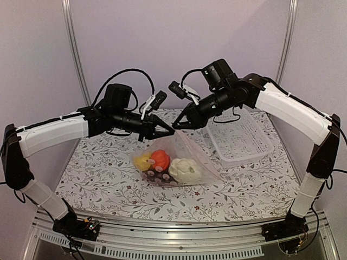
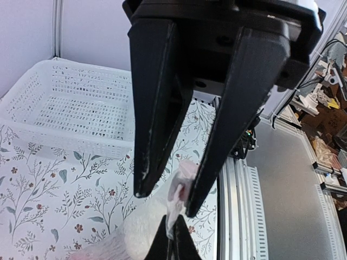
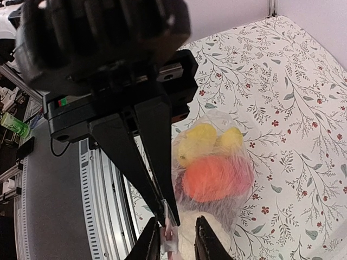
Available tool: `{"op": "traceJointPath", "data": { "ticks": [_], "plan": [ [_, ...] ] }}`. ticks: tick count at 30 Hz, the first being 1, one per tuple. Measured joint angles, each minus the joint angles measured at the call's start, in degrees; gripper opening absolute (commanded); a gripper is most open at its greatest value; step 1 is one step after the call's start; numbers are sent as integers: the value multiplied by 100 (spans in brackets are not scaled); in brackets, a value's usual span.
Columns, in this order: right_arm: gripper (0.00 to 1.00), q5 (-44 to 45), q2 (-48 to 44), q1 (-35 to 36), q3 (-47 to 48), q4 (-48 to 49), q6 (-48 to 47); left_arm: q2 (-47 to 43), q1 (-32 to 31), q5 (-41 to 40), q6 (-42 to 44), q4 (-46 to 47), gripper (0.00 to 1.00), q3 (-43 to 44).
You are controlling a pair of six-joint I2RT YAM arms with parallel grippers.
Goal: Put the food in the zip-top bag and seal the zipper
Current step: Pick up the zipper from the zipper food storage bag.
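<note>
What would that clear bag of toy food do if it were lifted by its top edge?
It would probably sag and fold: the zip-top bag looks thin and crinkled, rising slackly to where the left fingers pinch its mouth edge. The food would likely slide into the lowest corner, since the pieces lie loose inside. The smooth plastic might also slip from a light pinch.

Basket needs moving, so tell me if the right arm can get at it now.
Probably not yet: the basket lies unobstructed beside the right claw, but that claw is part open around the edge of the zip-top bag.
</note>
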Motion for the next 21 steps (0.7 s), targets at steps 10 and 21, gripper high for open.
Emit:
{"op": "traceJointPath", "data": {
  "ticks": [10,21],
  "plan": [
    [22,11,0,0,0,-92,42,0,0,-2,-42,0,0,0],
    [6,68,-15,24,-2,-160,35,0,0,-7,-101,7,10,2]
  ]
}}
